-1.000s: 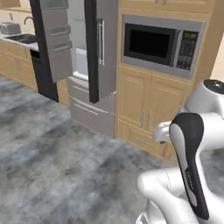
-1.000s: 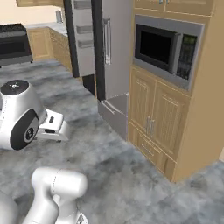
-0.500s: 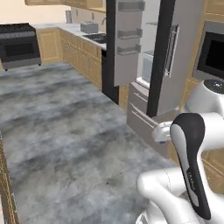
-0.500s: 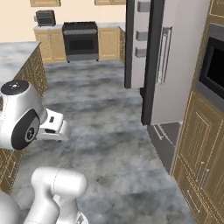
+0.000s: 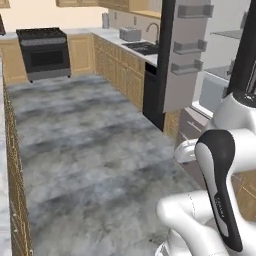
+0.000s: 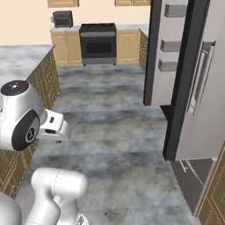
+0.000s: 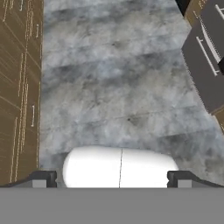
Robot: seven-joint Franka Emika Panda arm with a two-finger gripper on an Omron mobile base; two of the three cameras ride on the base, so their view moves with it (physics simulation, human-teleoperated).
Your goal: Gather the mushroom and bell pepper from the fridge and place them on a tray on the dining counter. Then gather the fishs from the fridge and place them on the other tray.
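**A:** ok so where's everything at right now? is the claw carrying anything?

**B:** nope. In the hand view the gripper (image 7: 112, 177) has its two dark fingertips (image 7: 43, 177) sitting far apart at the bottom corners, jaws spread wide, nothing between them. It's looking down at grey mottled floor (image 7: 118, 87).

**A:** and the fridge?

**B:** The fridge (image 6: 197, 88) takes up the right side of the right base view, tall grey, with one door (image 6: 169, 48) swung open so you see the inner door bins stacked up near the top. A vertical bar handle (image 6: 195, 83) sits on the other door. In the left base view the same fridge (image 5: 200, 55) is at the upper right, door bins facing the camera, pale interior behind it. Can't make out any food inside from here.

**A:** dining counter?

**B:** The dining counter (image 6: 22, 55) is at the left of the right base view, marbled top with tan side under it. In the left base view its edge (image 5: 4, 165) runs down the far left. The tan side also shows along the left of the hand view.

**A:** anything else around?

**B:** A black stove (image 5: 44, 52) at the upper left of the left base view, a toaster (image 5: 130, 33) and sink (image 5: 145, 47) on the back counter (image 5: 115, 36).
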